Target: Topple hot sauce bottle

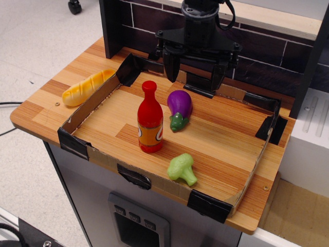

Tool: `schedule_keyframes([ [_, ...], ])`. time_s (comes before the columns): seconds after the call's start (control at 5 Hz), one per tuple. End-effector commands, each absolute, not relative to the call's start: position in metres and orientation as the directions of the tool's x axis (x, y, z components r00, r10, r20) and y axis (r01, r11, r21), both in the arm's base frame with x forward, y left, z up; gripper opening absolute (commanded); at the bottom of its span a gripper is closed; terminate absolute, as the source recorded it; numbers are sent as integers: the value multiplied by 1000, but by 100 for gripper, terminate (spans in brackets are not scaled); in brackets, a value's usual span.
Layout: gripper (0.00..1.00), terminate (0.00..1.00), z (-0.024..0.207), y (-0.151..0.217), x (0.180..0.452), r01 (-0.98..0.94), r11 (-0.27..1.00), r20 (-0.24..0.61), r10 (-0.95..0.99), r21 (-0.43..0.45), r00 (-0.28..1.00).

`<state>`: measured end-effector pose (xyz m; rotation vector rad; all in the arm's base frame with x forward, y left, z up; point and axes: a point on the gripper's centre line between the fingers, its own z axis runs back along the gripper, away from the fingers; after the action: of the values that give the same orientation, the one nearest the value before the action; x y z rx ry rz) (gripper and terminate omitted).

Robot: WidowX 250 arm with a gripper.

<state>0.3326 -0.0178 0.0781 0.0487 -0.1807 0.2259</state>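
Observation:
The hot sauce bottle [150, 118] is glossy red with an orange label and stands upright in the middle of the wooden tray [221, 149]. My black gripper [194, 69] hangs above the tray's back edge, behind and to the right of the bottle. Its two fingers [171, 66] are spread wide apart and hold nothing. The gripper is clear of the bottle and its fingertips are lower than the cap.
A purple eggplant [179, 108] lies just right of the bottle, below the gripper. A green broccoli [182, 169] lies near the tray's front wall. A yellow bread loaf [87, 87] lies outside the tray at left. Low cardboard walls ring the tray; a dark brick wall [267, 46] stands behind.

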Motion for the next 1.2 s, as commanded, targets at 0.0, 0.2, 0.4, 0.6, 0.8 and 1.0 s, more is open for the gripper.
schedule_keyframes([
  [0.0,100,0,78,-18,333,-227,973,184,218,28,958],
  [0.2,100,0,91,-7,326,-167,984,140,157,61,978],
  [0.4,100,0,100,2,318,-127,989,139,115,80,984],
  [0.6,100,0,106,5,310,-87,992,118,76,95,990],
  [0.8,100,0,107,7,295,-55,994,142,42,92,989],
  [1.0,100,0,106,6,286,-46,995,148,33,84,988],
])
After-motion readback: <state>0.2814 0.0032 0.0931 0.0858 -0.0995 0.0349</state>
